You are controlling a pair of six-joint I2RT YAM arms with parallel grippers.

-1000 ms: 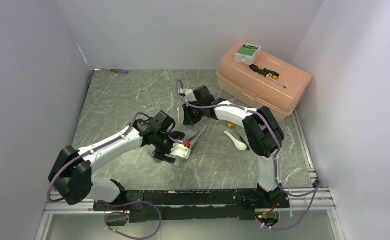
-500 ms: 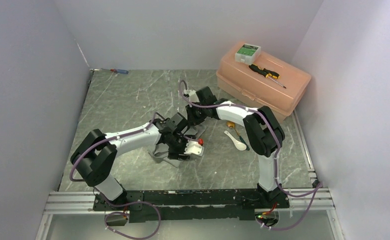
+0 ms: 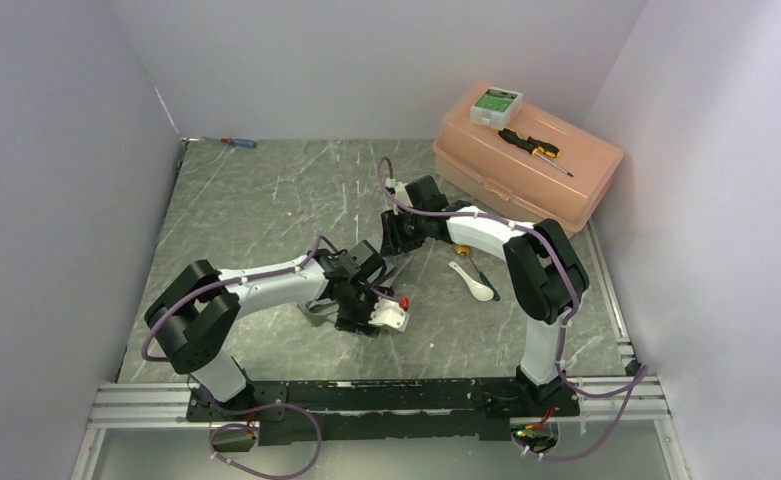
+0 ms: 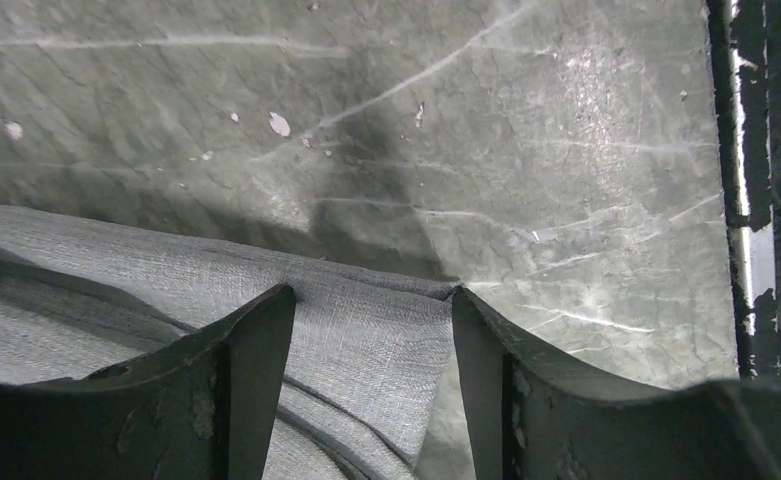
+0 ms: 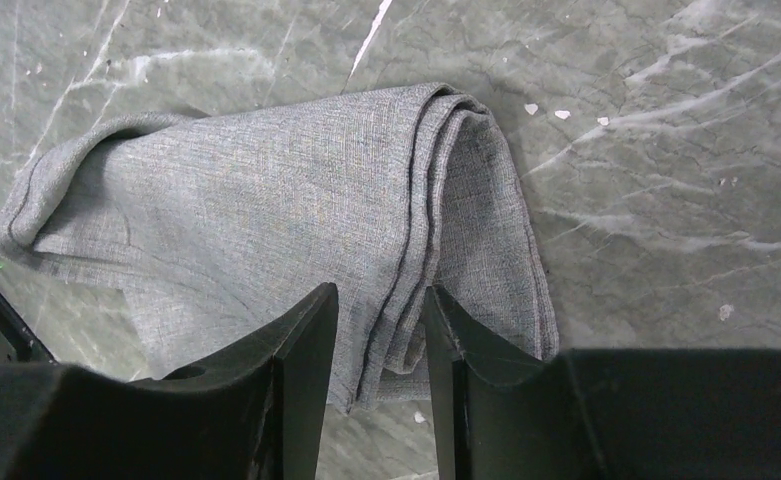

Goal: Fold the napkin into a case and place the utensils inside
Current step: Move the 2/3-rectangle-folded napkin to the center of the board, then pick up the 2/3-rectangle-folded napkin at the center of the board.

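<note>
Napkin (image 5: 266, 190), woven grey cloth in soft folds, lies under left gripper (image 4: 371, 295) and right gripper (image 5: 381, 292), both parted

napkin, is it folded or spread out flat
Folded, loosely: the grey napkin lies doubled over, with several layers stacked at its rounded edge in the right wrist view. Whether it forms a case, cannot tell.

I work in a robot lab test cell. Plain pale walls (image 3: 66, 150) box in a grey marble-patterned table (image 3: 256, 190) on three sides. My two arms (image 3: 266, 285) are bolted to a metal rail (image 3: 136, 405) at its near edge, with purple cables (image 3: 380, 178) looping along them. A peach plastic box (image 3: 566, 190) carries a black-and-yellow screwdriver (image 3: 534, 148). A red-and-blue screwdriver (image 3: 238, 143) lies in the far corner.
</note>
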